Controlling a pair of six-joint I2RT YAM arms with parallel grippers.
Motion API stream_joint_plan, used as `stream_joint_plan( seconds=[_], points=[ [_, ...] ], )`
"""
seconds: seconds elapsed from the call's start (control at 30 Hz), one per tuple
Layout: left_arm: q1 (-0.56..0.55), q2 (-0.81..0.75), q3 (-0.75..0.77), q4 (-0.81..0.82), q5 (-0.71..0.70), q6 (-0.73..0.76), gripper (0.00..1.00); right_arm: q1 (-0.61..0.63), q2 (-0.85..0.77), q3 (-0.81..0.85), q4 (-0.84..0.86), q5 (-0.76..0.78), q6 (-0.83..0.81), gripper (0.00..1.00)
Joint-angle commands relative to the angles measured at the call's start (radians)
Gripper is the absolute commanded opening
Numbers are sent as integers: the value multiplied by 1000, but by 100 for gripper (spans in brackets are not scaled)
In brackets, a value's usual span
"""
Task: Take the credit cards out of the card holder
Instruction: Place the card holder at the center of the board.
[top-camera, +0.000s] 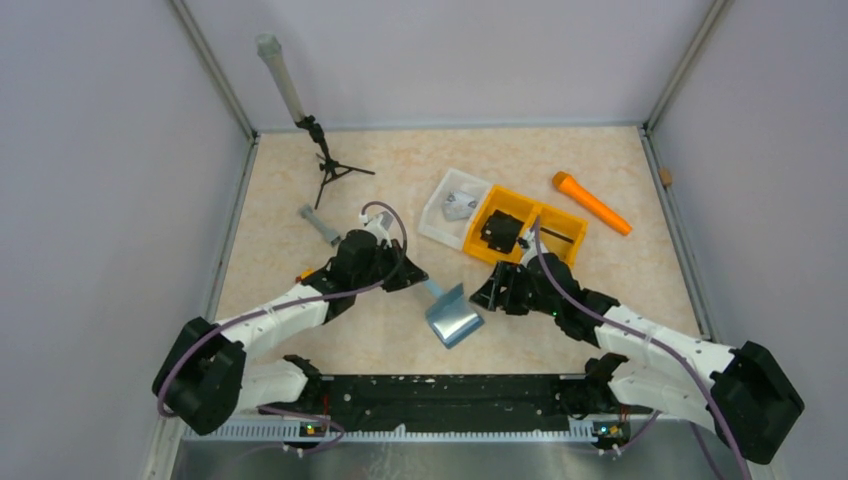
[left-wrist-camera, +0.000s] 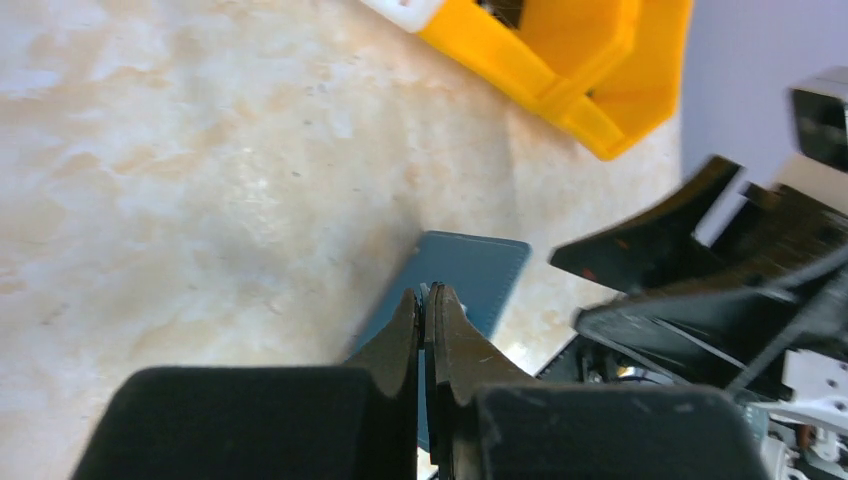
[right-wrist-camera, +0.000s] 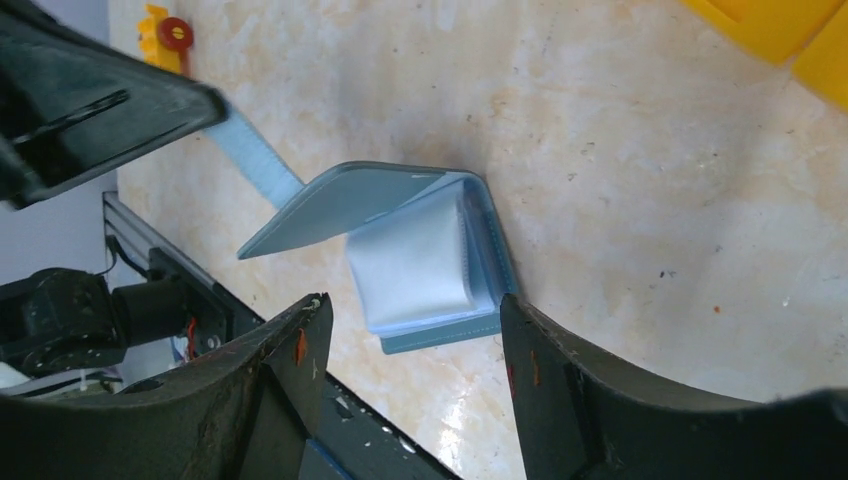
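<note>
L arm (top-camera: 285, 308) & R arm (top-camera: 655, 345): white shells, black joints, big black bases. Purple cable (top-camera: 386, 211) on each. Left end effector (left-wrist-camera: 425, 296) black; right end effector (right-wrist-camera: 410, 305) black w/ tiny red marks.

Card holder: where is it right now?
Top view: the card holder sits half-open on the table at centre front, between the left gripper, which pinches its strap, and the open right gripper, with the orange bin beyond it.

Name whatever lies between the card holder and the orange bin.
In the top view, the right gripper, its fingers open, sits between the card holder and the orange bin.
</note>
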Motion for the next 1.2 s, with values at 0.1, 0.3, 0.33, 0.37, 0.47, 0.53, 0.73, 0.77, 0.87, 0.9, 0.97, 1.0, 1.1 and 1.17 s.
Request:
stream_joint_plan(
  seconds=[0.1,0.3,0.33,0.37,0.47,0.53,0.73,0.77,0.87,0.9,0.97,1.0,1.1,1.17],
  points=[
    [38,151,109,-130,-44,165,0,36,10,15,64,-11,17,63],
    [38,122,176,-344,-256,274,0,63,81,28,65,-12,54,64],
    [37,111,184,-369,-307,287,0,67,89,26,73,-15,62,64],
    [38,104,191,-393,-339,295,0,72,100,23,84,-22,69,64],
    [34,94,193,-415,-353,312,0,89,130,23,114,-29,87,64],
    [22,99,185,-414,-361,311,0,100,158,36,121,-31,94,64],
    [-58,119,166,-423,-441,292,0,112,230,33,210,-69,131,64],
    [-72,121,165,-429,-459,288,0,113,237,33,217,-70,134,64],
    [-106,135,175,-457,-502,280,0,115,258,39,240,-76,141,64],
    [-115,139,180,-468,-517,279,0,116,261,40,251,-79,144,64],
    [-132,145,193,-495,-551,279,0,119,272,48,259,-80,147,64],
    [-139,148,201,-509,-567,279,0,121,277,53,260,-80,148,64],
    [-160,156,218,-540,-600,280,0,124,291,63,266,-83,149,64],
    [-175,160,220,-541,-601,278,0,124,303,67,272,-83,151,64]
  ],
)
